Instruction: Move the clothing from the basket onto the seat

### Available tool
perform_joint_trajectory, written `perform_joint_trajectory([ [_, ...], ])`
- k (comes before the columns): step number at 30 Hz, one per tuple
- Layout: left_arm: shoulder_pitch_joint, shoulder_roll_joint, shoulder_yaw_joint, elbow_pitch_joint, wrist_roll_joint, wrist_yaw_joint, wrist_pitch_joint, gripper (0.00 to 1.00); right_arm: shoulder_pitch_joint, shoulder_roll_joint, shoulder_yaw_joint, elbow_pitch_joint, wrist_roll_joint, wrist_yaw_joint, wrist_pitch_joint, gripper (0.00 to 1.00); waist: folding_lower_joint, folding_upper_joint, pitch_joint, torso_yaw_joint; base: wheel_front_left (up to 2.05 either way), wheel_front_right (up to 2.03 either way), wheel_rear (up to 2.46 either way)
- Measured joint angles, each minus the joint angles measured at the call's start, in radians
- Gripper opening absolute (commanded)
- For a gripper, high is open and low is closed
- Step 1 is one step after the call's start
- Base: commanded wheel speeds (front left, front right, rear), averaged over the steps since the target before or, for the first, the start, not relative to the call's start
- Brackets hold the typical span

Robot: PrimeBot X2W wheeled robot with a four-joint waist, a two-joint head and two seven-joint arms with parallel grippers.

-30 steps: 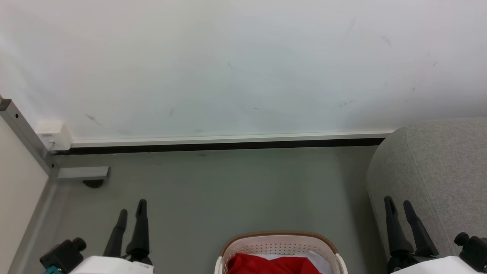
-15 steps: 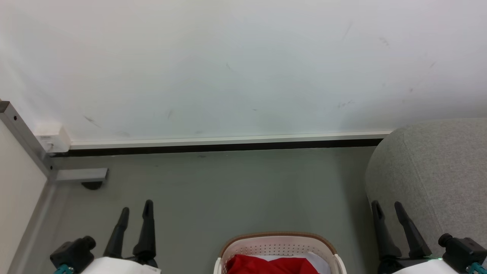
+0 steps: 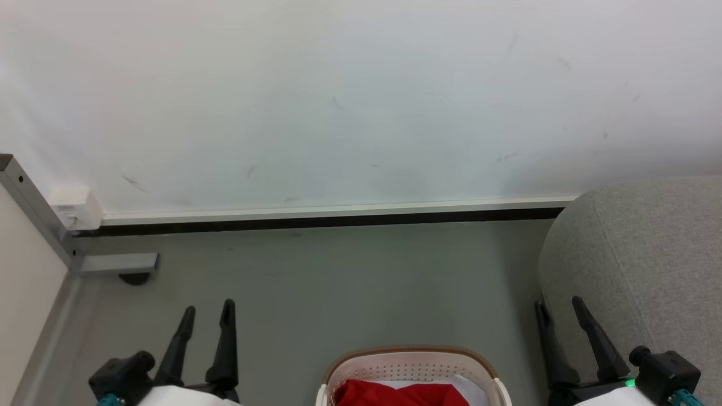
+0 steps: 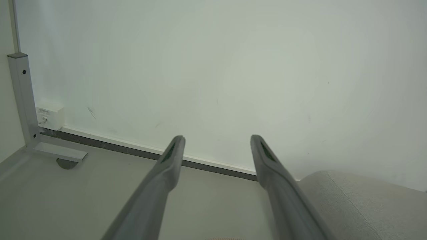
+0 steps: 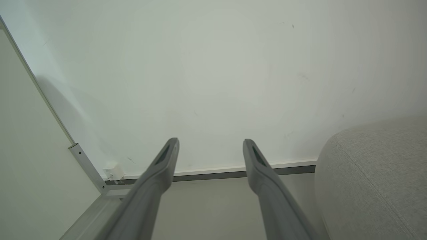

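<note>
Fingers spread and empty, the left gripper (image 3: 208, 307) at lower left and right gripper (image 3: 558, 303) at lower right are flanking the bottom-center basket (image 3: 412, 351) holding red clothing (image 3: 395, 392), the right one overlapping the grey seat (image 3: 637, 254).

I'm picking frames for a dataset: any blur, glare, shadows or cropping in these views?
Head view: even, soft light, no glare, sharp; the basket is cropped by the bottom edge. Left wrist view: the fingers of the left gripper go soft near the lens; the wall dims rightward. Right wrist view: faint shadow on the wall beside the partition; seat weave crisp.
</note>
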Motion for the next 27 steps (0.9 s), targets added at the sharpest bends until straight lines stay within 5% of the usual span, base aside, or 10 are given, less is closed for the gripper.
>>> perform_joint_trajectory([
  [27,0.008,-0.001,-0.006,0.012,0.198,-0.022,-0.054,1.0,0.004,0.035,-0.014,-0.005,-0.222,0.001,-0.015,1.0,0.0,0.0,-0.004,-0.008,0.0,0.0,0.0],
])
